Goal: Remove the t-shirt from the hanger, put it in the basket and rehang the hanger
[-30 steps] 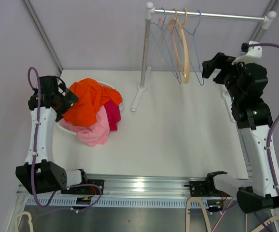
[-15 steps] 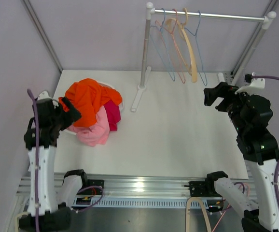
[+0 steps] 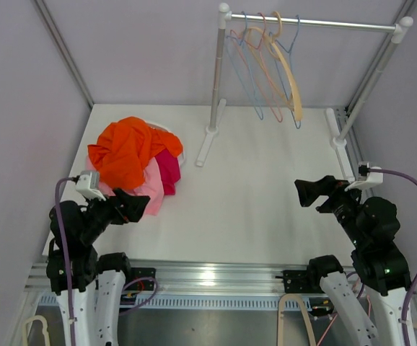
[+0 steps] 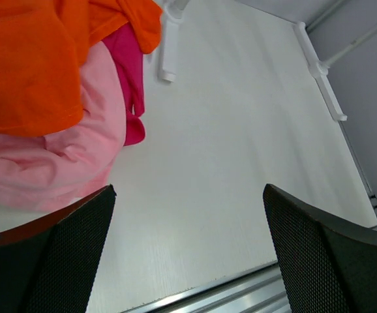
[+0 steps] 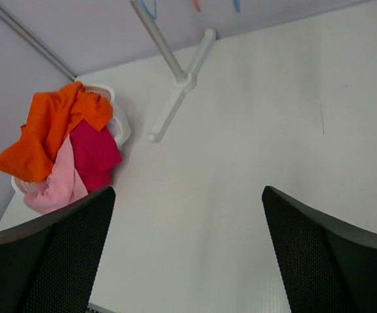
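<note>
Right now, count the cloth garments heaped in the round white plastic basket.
3 show: the orange garment on top, the pale pink garment beneath it toward the near edge, the magenta garment on the pile's right. The white basket may hide more.

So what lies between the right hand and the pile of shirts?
Only bare table separates the right hand from the shirt pile, clearest in the top view.

Left arm (image 3: 86, 225), right arm (image 3: 371, 223) low by the bases (hangers (image 3: 279, 66) further right)
</note>
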